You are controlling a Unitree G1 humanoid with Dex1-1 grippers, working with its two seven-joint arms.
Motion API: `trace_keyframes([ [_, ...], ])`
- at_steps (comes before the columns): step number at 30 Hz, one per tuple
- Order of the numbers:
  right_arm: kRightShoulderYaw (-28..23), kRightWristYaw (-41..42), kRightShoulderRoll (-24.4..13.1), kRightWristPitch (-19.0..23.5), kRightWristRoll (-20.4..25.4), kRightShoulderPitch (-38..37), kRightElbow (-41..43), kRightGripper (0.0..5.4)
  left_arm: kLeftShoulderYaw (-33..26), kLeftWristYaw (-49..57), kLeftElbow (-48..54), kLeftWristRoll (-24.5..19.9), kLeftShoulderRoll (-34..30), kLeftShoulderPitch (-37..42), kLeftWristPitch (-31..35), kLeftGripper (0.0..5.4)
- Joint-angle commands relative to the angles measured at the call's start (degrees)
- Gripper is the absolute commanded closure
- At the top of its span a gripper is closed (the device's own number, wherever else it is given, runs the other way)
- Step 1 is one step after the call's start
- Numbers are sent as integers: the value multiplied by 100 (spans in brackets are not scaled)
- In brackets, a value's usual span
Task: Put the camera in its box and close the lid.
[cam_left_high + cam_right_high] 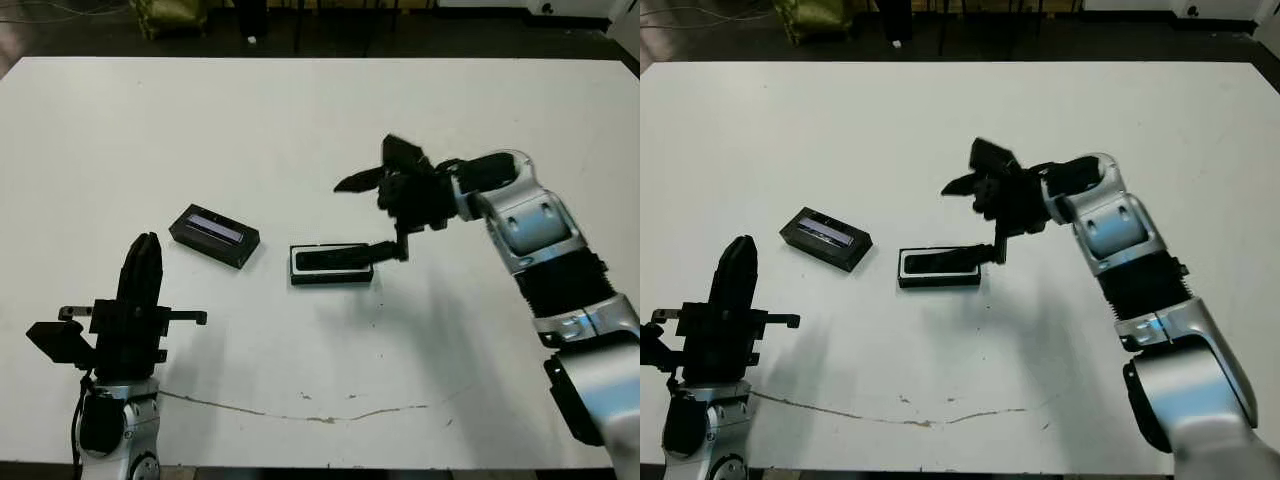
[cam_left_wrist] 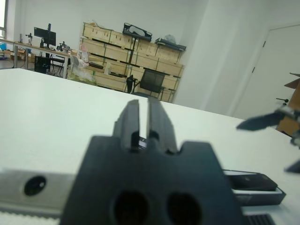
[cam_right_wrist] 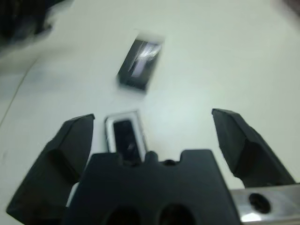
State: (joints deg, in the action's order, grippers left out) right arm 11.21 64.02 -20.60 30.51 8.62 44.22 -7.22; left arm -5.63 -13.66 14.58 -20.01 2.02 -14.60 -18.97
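camera (image 1: 333, 259) lying in box (image 1: 331, 277), below spread empty right gripper (image 1: 372, 214) | lid (image 1: 213, 234) beside box, apart | left gripper (image 1: 143, 262) pressed closed, empty

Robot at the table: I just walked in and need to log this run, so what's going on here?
The camera lies in the box near the table's middle. The right tool is open at the box's right end, one finger low by the camera, the other raised. The lid sits apart, to the box's left, not yet on. The left tool is shut, empty, near the table's near left edge.
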Motion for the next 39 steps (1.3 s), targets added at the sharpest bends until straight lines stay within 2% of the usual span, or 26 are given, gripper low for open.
trace_keyframes([
  [1,-544,-1085,290,449,272,-865,1037,82,-10,13,-71,7,-19,-77,39,540],
  [2,-657,-1428,370,406,282,-1085,1356,106,-9,14,-71,4,-18,-75,45,540],
  [6,-771,-2477,502,-212,-9,-1780,2237,199,-6,21,-50,18,-38,-78,80,540],
  [9,-670,-2915,415,-573,-277,-2187,2613,264,-17,14,-66,32,-46,-66,54,540],
  [16,-185,-3625,210,-1796,-1287,-3018,3152,425,-8,15,-13,11,-50,-82,95,540],
  [21,108,-4310,317,-3014,-2005,-3450,3019,537,-11,12,-14,6,-51,-76,112,540],
  [25,364,-4917,385,-3799,-2730,-3690,2763,537,-19,15,-10,12,-61,-85,123,540],
  [31,761,-5627,439,-4334,-3896,-3755,2338,537,-9,4,19,-23,-58,-121,148,540],
  [35,940,-5548,499,-4219,-4053,-3761,2159,537,-21,13,-10,42,-61,-133,93,540],
  [38,1006,-5293,594,-3951,-3915,-3722,2097,537,-26,-6,-33,46,-65,-130,75,540],
  [39,990,-5229,674,-3903,-3727,-3721,2027,537,-25,4,-27,62,-63,-134,77,540],
])
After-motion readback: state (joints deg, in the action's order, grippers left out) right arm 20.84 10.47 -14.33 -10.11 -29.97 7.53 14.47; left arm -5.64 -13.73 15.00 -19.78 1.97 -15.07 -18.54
